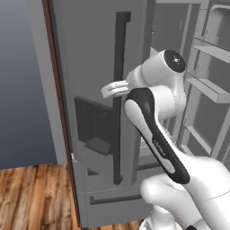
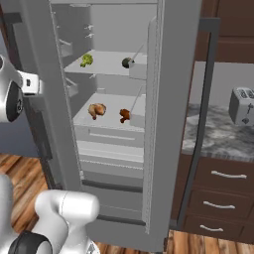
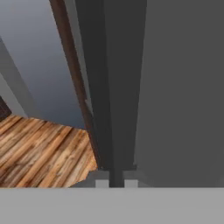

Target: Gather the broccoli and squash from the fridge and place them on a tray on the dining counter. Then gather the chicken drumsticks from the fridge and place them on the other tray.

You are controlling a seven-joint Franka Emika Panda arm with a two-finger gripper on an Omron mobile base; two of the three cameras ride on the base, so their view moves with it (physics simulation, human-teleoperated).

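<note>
The grey fridge point(image 1: 90, 49) stands with its left door shut. My gripper point(image 1: 111, 90) is at that door's dark vertical bar handle point(image 1: 119, 63). In the hand view the fingertips point(image 3: 101, 183) sit on either side of the handle point(image 3: 114, 109), shut on it. Inside, the green broccoli point(image 2: 87, 60) and a dark round squash point(image 2: 128, 62) lie on the upper shelf. Two brown chicken drumsticks point(image 2: 96, 109) point(image 2: 124, 115) lie on the shelf below. The trays and the dining counter are out of view.
The right fridge door point(image 2: 173, 99) is open, edge-on beside the shelves. A toaster point(image 2: 242, 105) sits on a marbled counter point(image 2: 213, 134) over dark drawers to the right. Wooden floor point(image 1: 31, 193) lies left of the fridge, by a grey wall.
</note>
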